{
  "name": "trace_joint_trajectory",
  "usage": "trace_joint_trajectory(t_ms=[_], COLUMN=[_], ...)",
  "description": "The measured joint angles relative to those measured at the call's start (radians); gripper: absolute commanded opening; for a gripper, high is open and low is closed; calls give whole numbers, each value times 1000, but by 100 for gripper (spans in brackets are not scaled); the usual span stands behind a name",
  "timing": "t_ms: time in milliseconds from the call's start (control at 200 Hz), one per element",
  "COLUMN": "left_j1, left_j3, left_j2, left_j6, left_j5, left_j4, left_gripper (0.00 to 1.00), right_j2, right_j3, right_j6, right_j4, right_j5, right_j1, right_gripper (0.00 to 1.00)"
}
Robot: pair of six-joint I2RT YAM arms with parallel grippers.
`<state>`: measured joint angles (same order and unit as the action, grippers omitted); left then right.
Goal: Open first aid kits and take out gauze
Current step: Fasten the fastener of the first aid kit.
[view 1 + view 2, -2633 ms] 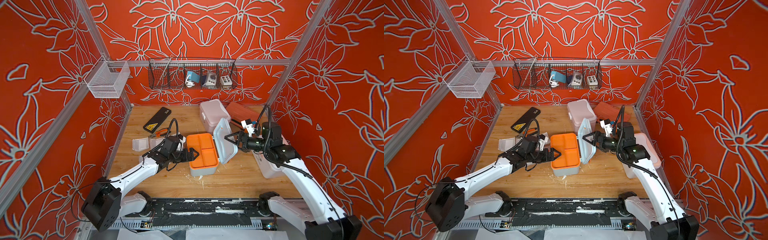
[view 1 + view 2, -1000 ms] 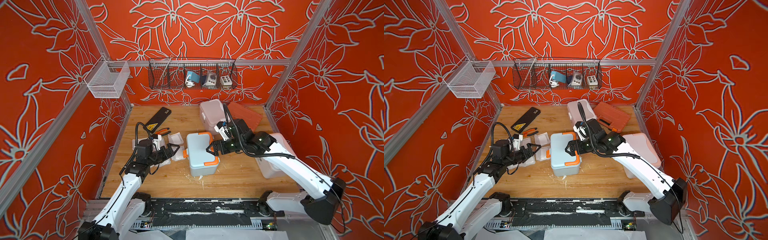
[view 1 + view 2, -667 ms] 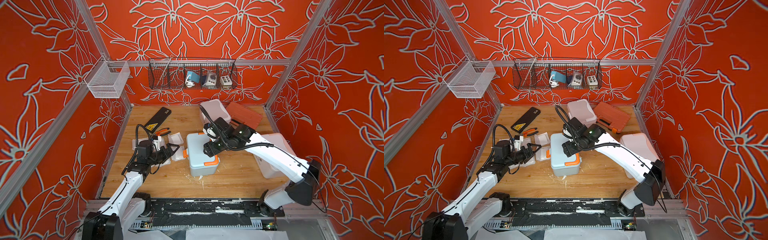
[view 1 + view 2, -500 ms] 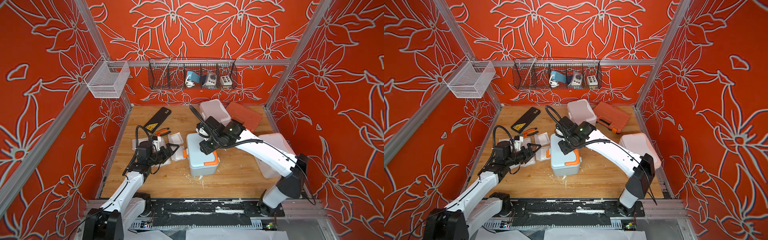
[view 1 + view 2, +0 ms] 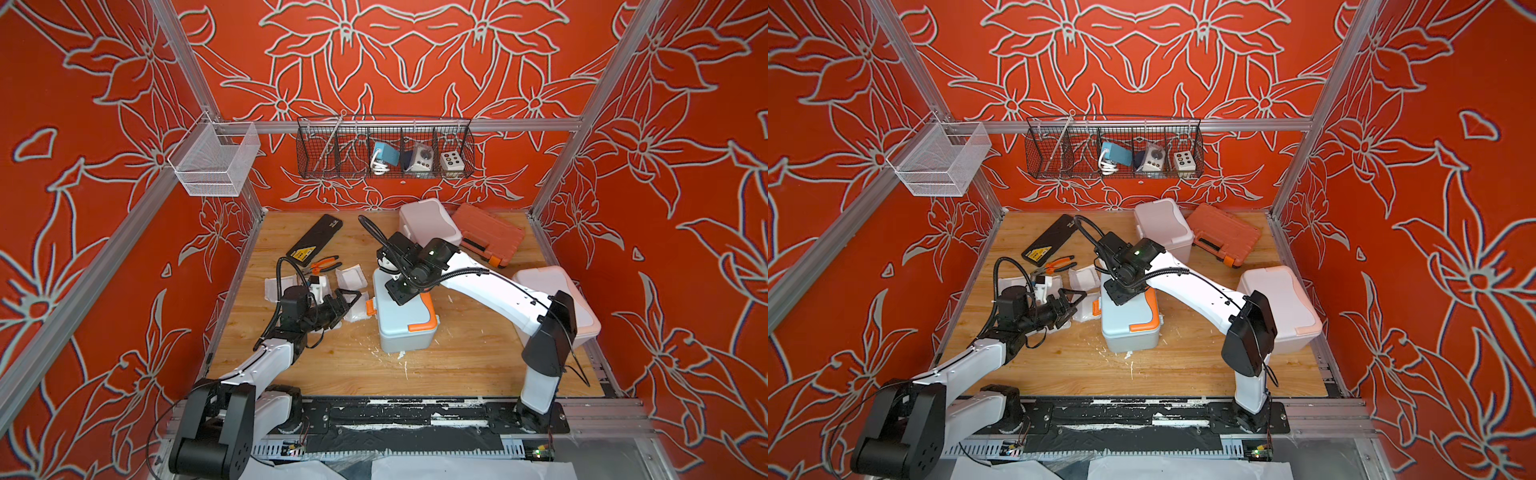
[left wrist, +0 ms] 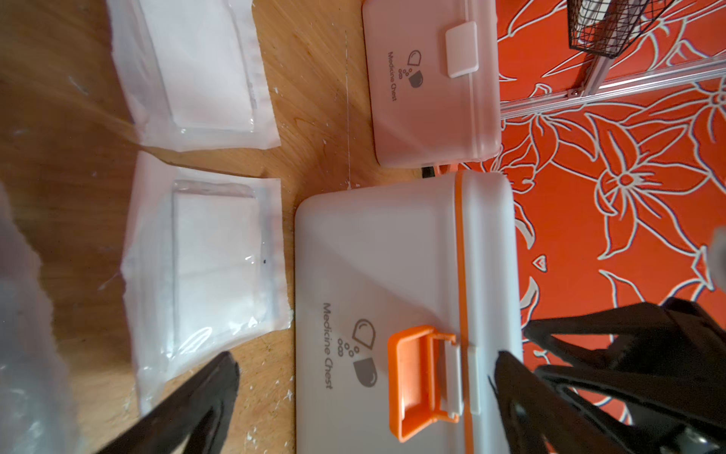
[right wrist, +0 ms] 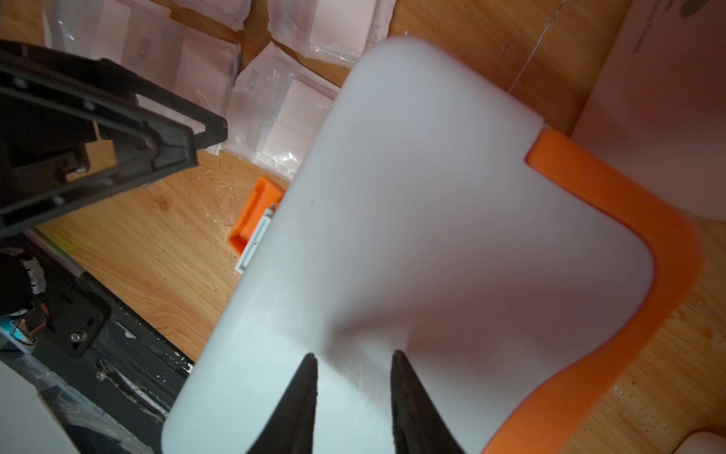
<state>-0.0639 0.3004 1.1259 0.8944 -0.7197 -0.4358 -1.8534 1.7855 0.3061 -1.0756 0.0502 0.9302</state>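
Kit (image 5: 405, 316): rigid smooth plastic, judged light but slippery. It is best worked at the orange latch (image 6: 420, 377), not the rounded lid. The latch is seen just ahead of the left gripper (image 6: 365, 361), between its jaws, which are spread wide with nothing held. The right gripper (image 7: 353, 355) is narrowly parted, tips at the lid top, nothing between. Gauze (image 6: 212, 267) packets, soft and crinkly, are laid just outside one left jaw.

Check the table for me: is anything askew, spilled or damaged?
The blue-grey kit has its lid down, yet its orange latch sticks out unfastened on the side. Some white crumbs litter the table by the kit's front. Nothing looks broken.
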Motion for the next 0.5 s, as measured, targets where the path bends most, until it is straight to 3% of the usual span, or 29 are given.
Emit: trace_joint_trajectory(t_ms=[500], left_j1=[-164], left_j3=[-7], left_j2=[191], left_j6=[99], left_j5=[-34], left_j4=[-366], left_gripper=[98], right_j2=[67], right_j3=[-115], right_j6=[31], right_j4=[93], right_j5=[-23], right_j1=[0], right_gripper=[30])
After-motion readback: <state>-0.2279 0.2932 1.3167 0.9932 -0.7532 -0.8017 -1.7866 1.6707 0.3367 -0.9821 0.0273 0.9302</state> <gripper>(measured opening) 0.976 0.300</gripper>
